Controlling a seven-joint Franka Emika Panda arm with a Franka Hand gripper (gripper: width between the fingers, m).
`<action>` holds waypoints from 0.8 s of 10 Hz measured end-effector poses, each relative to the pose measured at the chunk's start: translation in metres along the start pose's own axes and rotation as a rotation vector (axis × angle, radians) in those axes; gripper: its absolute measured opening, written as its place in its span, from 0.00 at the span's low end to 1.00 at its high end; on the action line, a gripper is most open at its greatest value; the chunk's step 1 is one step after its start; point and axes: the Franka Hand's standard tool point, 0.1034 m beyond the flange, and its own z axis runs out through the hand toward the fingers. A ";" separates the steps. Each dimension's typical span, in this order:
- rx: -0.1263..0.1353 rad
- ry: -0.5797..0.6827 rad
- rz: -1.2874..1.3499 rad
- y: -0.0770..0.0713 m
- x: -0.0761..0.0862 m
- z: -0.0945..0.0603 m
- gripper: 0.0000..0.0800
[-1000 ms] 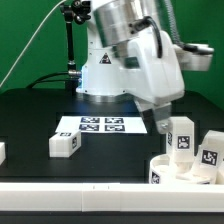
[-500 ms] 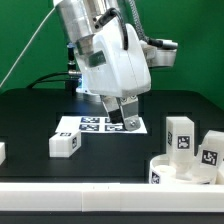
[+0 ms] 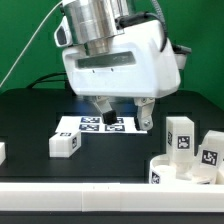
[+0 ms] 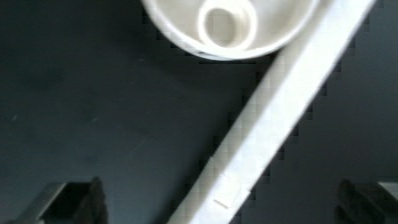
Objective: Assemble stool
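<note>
The jaws hide part of the marker board (image 3: 98, 127).

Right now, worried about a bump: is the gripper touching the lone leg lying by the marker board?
Apart. The exterior view shows the open gripper above the marker board, with a clear gap to the leg.

This is a robotics lab bench. A Franka Panda arm (image 3: 115, 60) stands on a matte black table (image 3: 30, 120) before a plain green backdrop (image 3: 15, 25). A marker board (image 3: 100, 124) of black-and-white square tags lies on the table. The white stool legs (image 3: 181, 135) carry similar tags, and a white border rail (image 3: 70, 187) edges the workspace.
</note>
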 end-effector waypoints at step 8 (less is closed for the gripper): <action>-0.040 0.046 -0.500 0.014 0.011 0.002 0.81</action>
